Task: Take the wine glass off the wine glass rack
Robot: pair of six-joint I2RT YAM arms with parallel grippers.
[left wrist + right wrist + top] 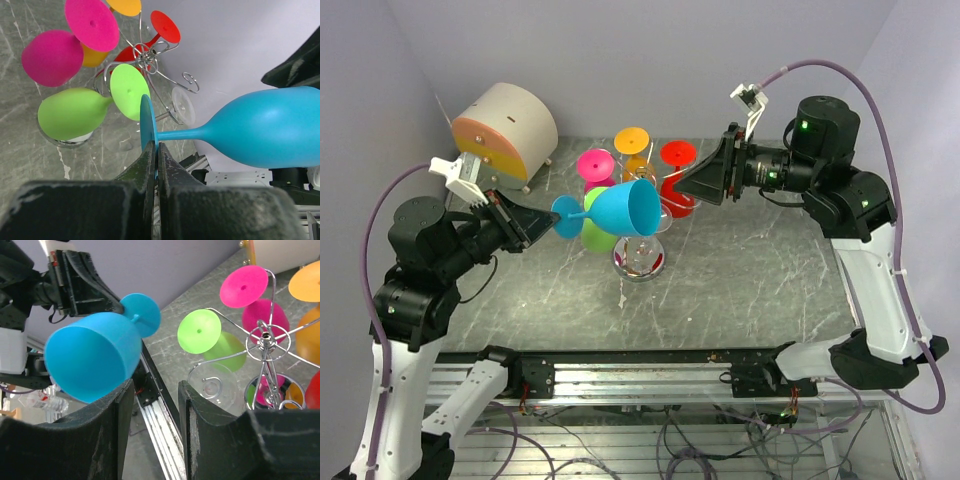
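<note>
Turquoise matte wine glass [620, 208] hangs sideways in the air over the middle of the grey marbled table [750, 290], free of the hooks and just beside the silver wire rack with spiral arms [642, 262]. The left gripper [542, 225] is clamped on the edge of its round foot. The right gripper [685, 185] has its jaws apart and empty, near the bowl's mouth. Pink, orange, red and green glasses hang on the rack.
</note>
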